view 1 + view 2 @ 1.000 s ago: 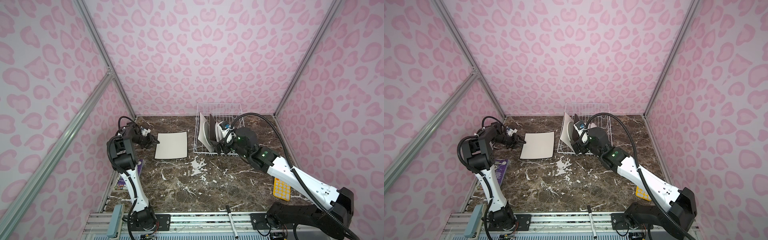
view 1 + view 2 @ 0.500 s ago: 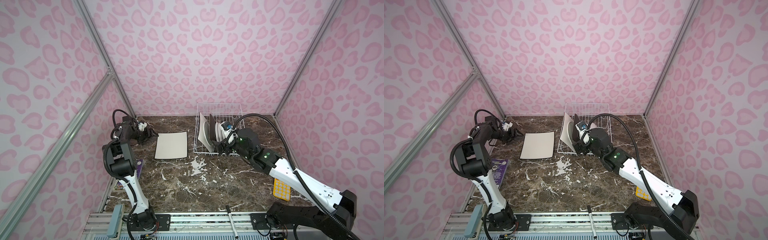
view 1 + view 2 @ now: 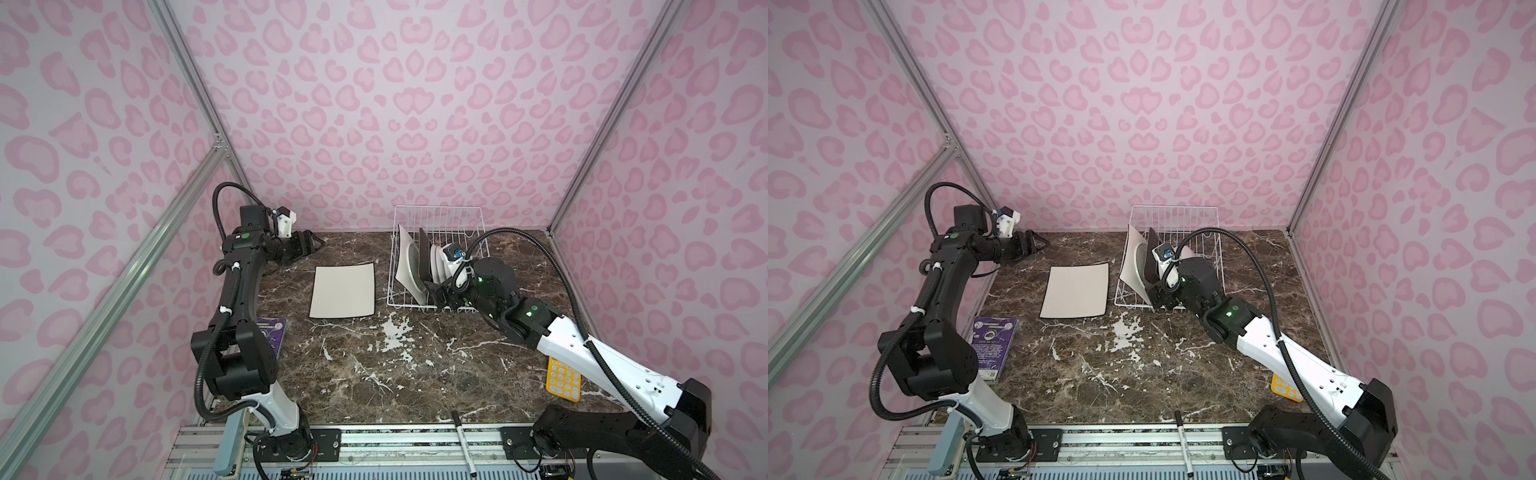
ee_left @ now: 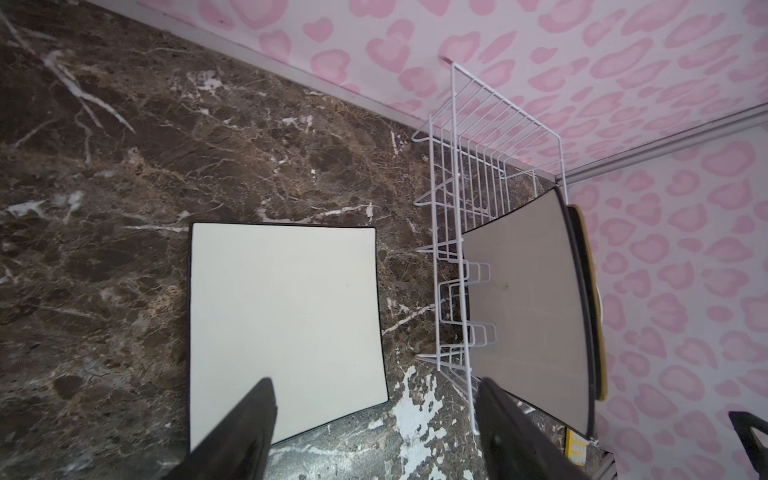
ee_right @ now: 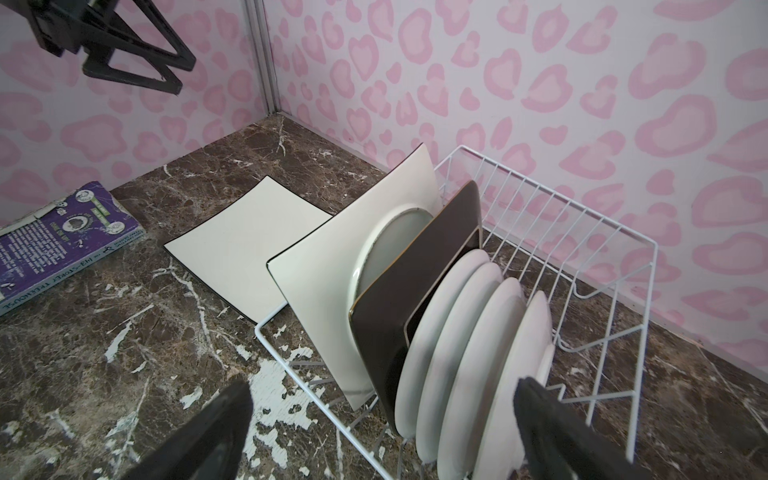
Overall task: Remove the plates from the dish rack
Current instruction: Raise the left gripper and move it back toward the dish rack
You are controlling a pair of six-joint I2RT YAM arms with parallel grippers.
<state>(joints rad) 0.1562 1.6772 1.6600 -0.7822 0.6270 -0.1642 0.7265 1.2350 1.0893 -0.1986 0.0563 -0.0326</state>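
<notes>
1. Take the counter (image 3: 374, 374) as a clock face in both top views: the dish rack (image 3: 457, 224) sits at about 1 o'clock, up against the back wall.
2. Inside it, plates stand on edge. There's the racked white square plate (image 5: 324, 270) at the rack's 9 o'clock end, a round white plate right beside it, then the dark square plate, then four round white plates (image 5: 469, 340) packed in a row.
3. Out of the rack, the flat white square plate (image 3: 343, 291) lies on the counter just beside the rack's 9 o'clock side.
4. The left gripper (image 3: 309, 245) hangs in the air near 10 o'clock. Its jaws are spread with nothing between them, and it is apart from the flat plate.
5. The right gripper (image 5: 382, 390) is at the rack's 6 o'clock edge. Its jaws are wide apart and it holds nothing, with the round plates right ahead of the gap.
6. Around the edges, a purple book (image 3: 272, 336) lies at 9 o'clock. A yellow calculator (image 3: 563, 378) at 4 o'clock is partly under the right arm, and a marker pen (image 3: 463, 440) lies past the counter's 6 o'clock edge.
</notes>
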